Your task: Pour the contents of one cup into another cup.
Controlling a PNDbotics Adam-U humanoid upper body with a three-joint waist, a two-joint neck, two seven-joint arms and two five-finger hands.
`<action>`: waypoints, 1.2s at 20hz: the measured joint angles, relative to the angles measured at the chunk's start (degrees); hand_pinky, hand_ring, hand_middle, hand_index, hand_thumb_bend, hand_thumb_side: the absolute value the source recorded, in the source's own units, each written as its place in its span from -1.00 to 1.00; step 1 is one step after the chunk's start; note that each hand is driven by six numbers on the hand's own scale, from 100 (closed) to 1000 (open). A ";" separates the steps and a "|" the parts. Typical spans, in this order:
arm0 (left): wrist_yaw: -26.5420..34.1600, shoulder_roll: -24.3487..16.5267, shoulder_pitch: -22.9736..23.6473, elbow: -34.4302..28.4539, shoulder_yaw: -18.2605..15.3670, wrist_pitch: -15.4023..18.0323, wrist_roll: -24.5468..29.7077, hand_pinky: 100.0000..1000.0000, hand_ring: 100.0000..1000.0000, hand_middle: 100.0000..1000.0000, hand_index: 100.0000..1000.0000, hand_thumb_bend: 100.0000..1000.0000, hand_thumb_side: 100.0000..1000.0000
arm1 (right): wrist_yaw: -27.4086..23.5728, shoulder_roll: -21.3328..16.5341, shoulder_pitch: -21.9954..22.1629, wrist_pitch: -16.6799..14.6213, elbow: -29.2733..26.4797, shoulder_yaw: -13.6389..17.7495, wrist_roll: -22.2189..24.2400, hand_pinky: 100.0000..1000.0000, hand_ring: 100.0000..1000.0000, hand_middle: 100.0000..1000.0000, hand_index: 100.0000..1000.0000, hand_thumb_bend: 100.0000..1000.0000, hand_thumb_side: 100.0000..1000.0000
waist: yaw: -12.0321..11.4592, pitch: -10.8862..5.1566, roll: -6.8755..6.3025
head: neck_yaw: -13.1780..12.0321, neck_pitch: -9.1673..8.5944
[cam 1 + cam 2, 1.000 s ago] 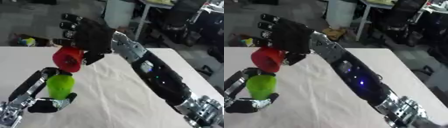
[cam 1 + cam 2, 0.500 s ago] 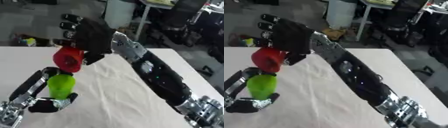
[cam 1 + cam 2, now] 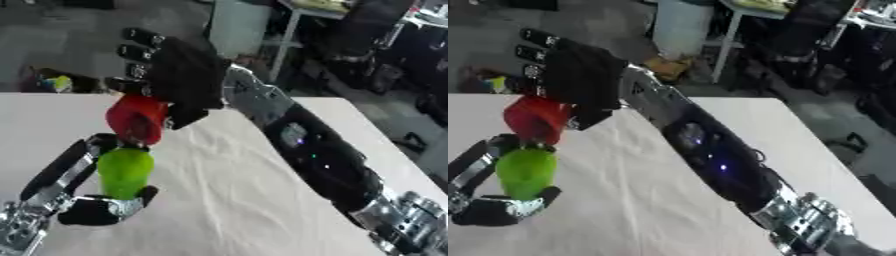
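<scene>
A green cup (image 3: 124, 172) stands upright in my left hand (image 3: 98, 207), whose fingers and thumb curl round it low at the left. Directly above it my right hand (image 3: 179, 80) holds a red cup (image 3: 136, 117), tipped over so its mouth points down at the green cup's rim. The two cups nearly touch. My right arm (image 3: 319, 160) crosses the table from the lower right. What is inside the green cup is hidden.
The table (image 3: 245, 200) is covered with a white cloth. Beyond its far edge there is a floor with a white bin (image 3: 236, 27), chairs and desk legs. A small yellow-green thing (image 3: 57, 82) lies on the floor at the far left.
</scene>
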State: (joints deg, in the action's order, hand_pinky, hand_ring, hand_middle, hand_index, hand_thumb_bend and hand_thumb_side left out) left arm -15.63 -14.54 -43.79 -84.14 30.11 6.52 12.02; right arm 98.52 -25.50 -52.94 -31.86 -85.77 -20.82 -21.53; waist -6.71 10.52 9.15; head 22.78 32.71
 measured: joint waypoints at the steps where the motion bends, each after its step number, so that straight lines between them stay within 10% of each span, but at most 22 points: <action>1: 0.00 0.00 0.00 -0.01 0.00 0.00 0.01 -0.30 -0.38 -0.03 0.38 -1.00 -0.63 | 0.22 0.00 0.00 0.13 0.06 -0.05 -0.06 0.39 0.23 0.60 0.50 -1.00 0.07 | -0.01 0.00 0.00 | 0.00 0.00; 24: -0.06 0.00 -0.01 -0.02 0.01 0.00 0.01 -0.30 -0.38 -0.03 0.38 -1.00 -0.63 | 1.38 -0.32 -0.02 0.86 0.26 -0.31 0.07 0.44 0.25 0.64 0.50 -1.00 0.02 | -0.11 -0.14 -0.09 | -0.02 0.00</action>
State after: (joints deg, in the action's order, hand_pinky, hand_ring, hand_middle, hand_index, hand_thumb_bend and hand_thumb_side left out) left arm -15.69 -14.54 -43.79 -84.15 30.12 6.52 12.03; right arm 99.90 -25.82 -52.96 -31.00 -85.51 -21.13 -21.46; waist -6.82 10.37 9.06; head 22.76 32.71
